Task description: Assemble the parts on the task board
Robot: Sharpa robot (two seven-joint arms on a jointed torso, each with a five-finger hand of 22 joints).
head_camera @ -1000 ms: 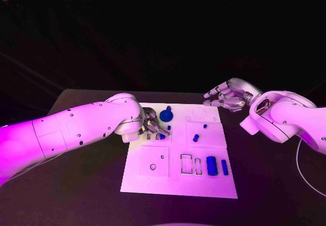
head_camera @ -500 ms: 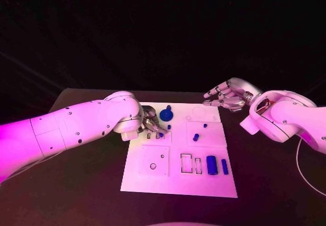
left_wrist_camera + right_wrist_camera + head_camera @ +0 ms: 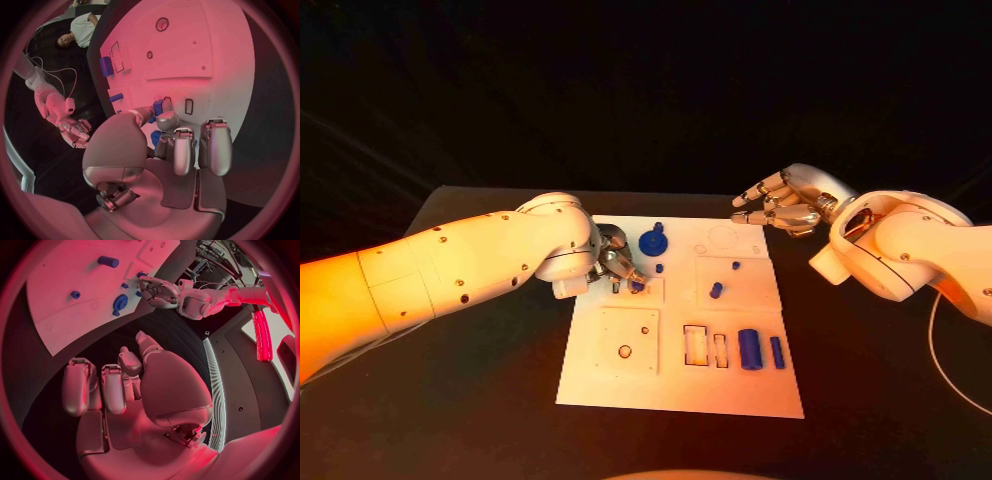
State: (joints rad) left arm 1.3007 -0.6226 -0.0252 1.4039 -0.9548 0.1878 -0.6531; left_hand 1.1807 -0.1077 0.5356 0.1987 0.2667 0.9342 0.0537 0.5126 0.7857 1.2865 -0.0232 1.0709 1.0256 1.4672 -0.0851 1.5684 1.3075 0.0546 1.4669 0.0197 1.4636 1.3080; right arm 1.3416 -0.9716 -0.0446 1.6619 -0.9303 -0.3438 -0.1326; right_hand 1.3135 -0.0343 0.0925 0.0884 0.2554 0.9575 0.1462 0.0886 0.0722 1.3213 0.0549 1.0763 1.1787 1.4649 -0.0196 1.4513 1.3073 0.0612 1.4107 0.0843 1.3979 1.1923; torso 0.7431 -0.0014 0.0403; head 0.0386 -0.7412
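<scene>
The white task board (image 3: 678,385) lies mid-table. My left hand (image 3: 617,264) is low over its far left part, thumb and a finger pinching a small blue part (image 3: 640,286) at a narrow slot. In the left wrist view that blue part (image 3: 158,106) stands between the fingertips of the left hand (image 3: 172,150), beside an empty slot (image 3: 189,106). A blue disc (image 3: 653,243) stands just beyond the hand. My right hand (image 3: 785,204) hovers past the board's far right corner, fingers loosely curled and holding nothing. In its own wrist view, the right hand (image 3: 128,385) is off the board.
Small blue pegs (image 3: 715,291) stand mid-board. Two blue cylinders (image 3: 750,350) lie on the board's near right, beside two empty rectangular slots (image 3: 695,346). A square plate with a hole (image 3: 626,341) sits near left. Black table surrounds the board.
The left hand has crept slightly toward the board's far side with the small blue part at its fingertips. The right hand has stayed put.
</scene>
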